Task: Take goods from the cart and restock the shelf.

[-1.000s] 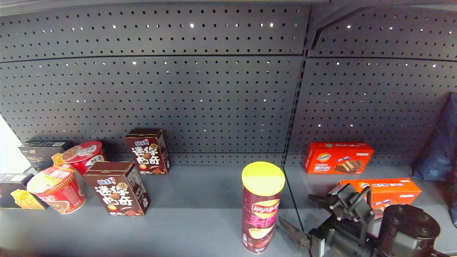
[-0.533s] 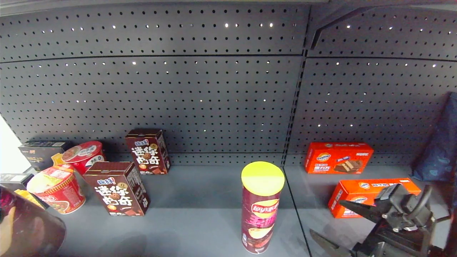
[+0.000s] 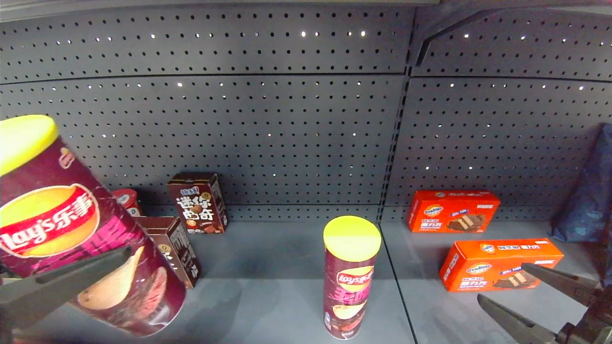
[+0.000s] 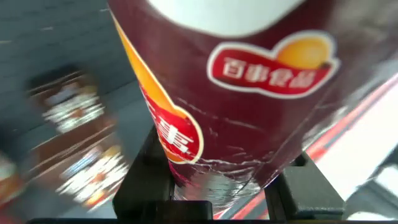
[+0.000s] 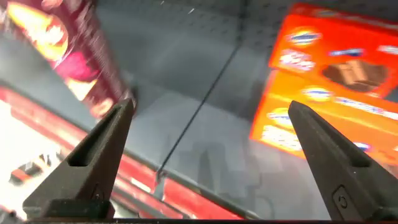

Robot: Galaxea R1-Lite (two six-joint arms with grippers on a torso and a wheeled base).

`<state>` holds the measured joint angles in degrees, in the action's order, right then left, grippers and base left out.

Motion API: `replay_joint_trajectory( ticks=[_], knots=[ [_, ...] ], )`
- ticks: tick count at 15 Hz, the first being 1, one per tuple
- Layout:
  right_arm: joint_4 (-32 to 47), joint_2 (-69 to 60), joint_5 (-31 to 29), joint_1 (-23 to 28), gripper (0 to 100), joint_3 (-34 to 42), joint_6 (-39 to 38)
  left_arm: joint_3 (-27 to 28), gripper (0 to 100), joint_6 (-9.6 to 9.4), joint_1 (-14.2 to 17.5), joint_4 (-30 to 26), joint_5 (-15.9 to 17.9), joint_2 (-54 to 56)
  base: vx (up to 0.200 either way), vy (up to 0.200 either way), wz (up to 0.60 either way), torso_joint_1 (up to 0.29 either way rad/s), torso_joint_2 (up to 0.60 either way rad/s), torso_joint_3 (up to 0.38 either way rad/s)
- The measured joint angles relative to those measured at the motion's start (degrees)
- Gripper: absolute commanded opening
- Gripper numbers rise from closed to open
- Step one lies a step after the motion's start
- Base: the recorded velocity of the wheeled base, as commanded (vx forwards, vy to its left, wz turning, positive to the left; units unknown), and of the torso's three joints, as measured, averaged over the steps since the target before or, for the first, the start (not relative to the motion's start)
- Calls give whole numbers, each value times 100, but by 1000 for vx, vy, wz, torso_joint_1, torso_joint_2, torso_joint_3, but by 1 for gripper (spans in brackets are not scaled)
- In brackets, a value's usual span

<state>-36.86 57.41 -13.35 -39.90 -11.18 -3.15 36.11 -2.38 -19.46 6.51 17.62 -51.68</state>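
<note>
At the near left, a maroon chips can (image 3: 71, 229) with a yellow lid hangs tilted above the shelf (image 3: 277, 286), and my left gripper (image 3: 95, 267) is shut on it. The left wrist view has that can (image 4: 249, 112) clamped between the dark fingers (image 4: 149, 180). A second can of the same kind (image 3: 351, 277) stands upright mid-shelf. My right gripper (image 3: 501, 282) is open and empty at the near right, in front of an orange box (image 3: 499, 263). In the right wrist view, the open right gripper (image 5: 211, 107) frames the shelf floor, with the standing can (image 5: 62, 50) to one side and orange boxes (image 5: 336, 93) to the other.
Two brown snack boxes (image 3: 197, 201) (image 3: 174, 248) and a red noodle cup (image 3: 126, 198) sit behind the held can. Another orange box (image 3: 453, 210) lies at the back right, beside a dark blue bag (image 3: 588, 196). The perforated back panel (image 3: 287, 134) closes the shelf.
My left gripper has come up into view at the left with the held chips can, covering the noodle cups. My right gripper has drawn back right and up, away from the standing can.
</note>
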Motion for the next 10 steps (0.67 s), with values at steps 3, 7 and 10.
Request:
replay_joint_trajectory(
  ticks=[3,7,10],
  knots=[
    [30,-280,0,324,100,57,-95,-22,0,434,-210,855,217,-887,0,0,0,0,0,0],
    [33,-418,-11,674,100,57,-99,-34,0,623,-243,1640,872,-2015,0,0,0,0,0,0],
    [39,-488,-11,779,100,88,-99,0,0,306,-258,2222,1276,-2806,0,0,0,0,0,0]
  ],
)
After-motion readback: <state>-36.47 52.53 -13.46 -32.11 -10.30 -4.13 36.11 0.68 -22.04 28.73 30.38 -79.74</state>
